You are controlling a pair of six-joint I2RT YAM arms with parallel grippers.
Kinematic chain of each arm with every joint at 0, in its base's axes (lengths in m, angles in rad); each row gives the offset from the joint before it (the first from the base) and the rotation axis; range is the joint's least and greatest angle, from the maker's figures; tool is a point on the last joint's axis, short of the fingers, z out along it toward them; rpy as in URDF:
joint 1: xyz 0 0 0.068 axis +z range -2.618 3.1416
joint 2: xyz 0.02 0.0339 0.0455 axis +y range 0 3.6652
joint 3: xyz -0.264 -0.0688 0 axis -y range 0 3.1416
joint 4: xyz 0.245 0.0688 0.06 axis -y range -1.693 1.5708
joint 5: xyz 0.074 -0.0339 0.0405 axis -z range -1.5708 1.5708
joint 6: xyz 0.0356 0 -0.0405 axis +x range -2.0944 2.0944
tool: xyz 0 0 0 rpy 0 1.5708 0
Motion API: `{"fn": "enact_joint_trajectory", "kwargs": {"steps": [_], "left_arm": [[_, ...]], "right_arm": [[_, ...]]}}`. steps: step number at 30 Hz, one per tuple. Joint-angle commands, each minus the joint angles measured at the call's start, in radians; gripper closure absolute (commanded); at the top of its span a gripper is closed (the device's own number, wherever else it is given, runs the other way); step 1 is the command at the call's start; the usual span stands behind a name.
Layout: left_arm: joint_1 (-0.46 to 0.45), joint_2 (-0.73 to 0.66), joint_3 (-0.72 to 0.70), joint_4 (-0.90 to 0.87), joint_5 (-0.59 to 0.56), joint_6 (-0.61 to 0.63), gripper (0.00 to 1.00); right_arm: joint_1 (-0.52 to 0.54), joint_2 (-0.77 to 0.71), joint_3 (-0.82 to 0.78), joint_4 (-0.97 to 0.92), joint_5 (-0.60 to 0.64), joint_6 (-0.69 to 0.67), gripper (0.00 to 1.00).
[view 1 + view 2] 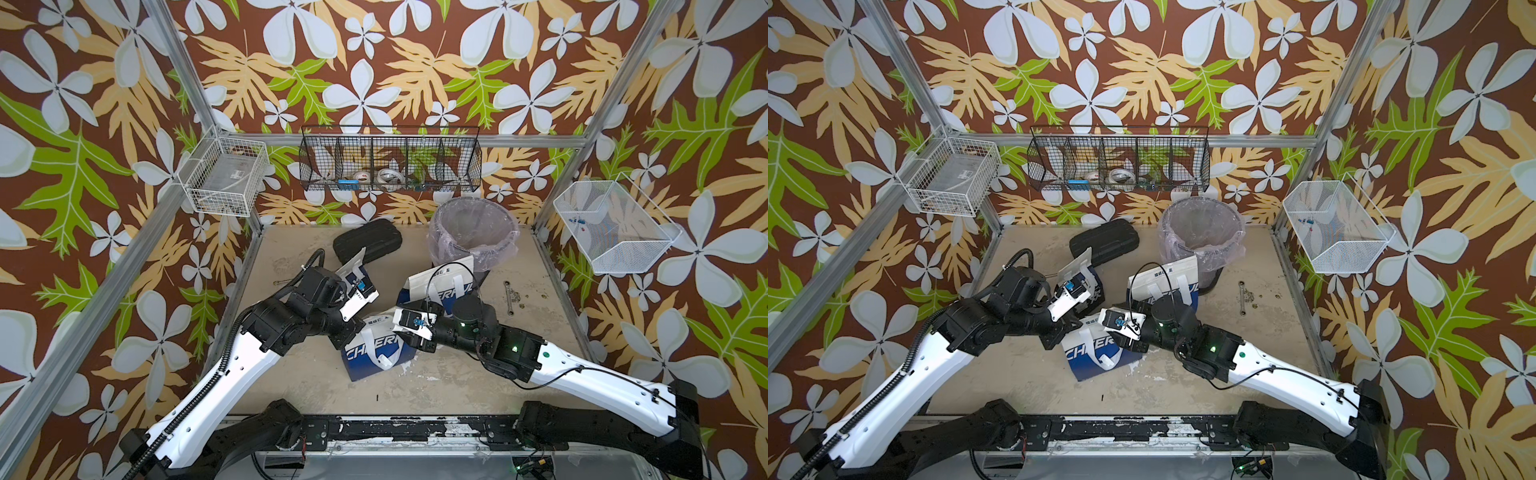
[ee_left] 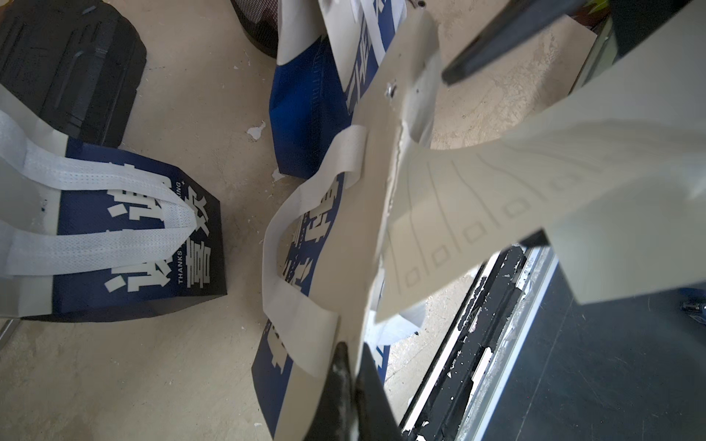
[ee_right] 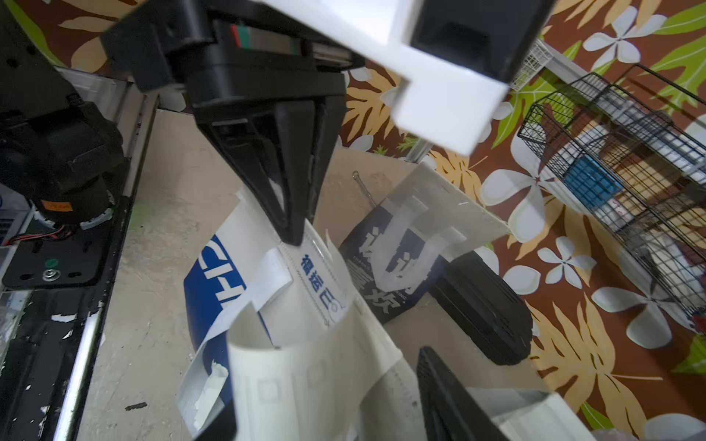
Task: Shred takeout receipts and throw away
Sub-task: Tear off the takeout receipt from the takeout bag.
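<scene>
See one takeout receipt (image 2: 477,214) (image 3: 290,385) in both wrist views: a white slip with faint ruled lines and small squares, curling in the air off the white top edge of the centre bag (image 1: 376,353), over the middle of the table (image 1: 457,374). Cannot make it out in the top views, where the two wrists cover that spot. Cannot tell how it is fastened to the bag.

See the left gripper (image 3: 292,235) pressed together on that same white top edge, pinching the bag and not the slip. See the right gripper (image 3: 317,382) spread, one black finger on each side of the slip's free end, neither pressing on it as far as shows.

Find the centre bag down on the table with its top edge raised, blue with white "CHEER" lettering and a white strap handle looped across it. Find a second bag (image 1: 361,278) just behind the left wrist, just beside a black case (image 1: 368,241), and a third bag (image 1: 436,286) just in front of the lined bin (image 1: 513,237) at the table's back. Spot a spanner (image 1: 509,297) on bare table to the right of that third bag, apart from everything else.
</scene>
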Motion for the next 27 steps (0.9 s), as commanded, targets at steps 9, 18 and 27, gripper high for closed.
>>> {"fn": "enact_joint_trajectory", "kwargs": {"steps": [9,18,27], "left_arm": [[0.001,-0.013,-0.006,0.049,0.023,0.002,1.0],[0.001,-0.03,-0.033,0.044,-0.014,-0.013,1.0],[0.0,-0.028,-0.022,0.039,-0.048,-0.03,0.87]], "right_arm": [[-0.007,0.095,0.076,0.001,-0.04,0.031,0.99],[-0.029,0.053,0.051,0.043,0.159,0.163,1.0],[-0.101,-0.034,0.021,0.057,0.246,0.229,1.0]]}}
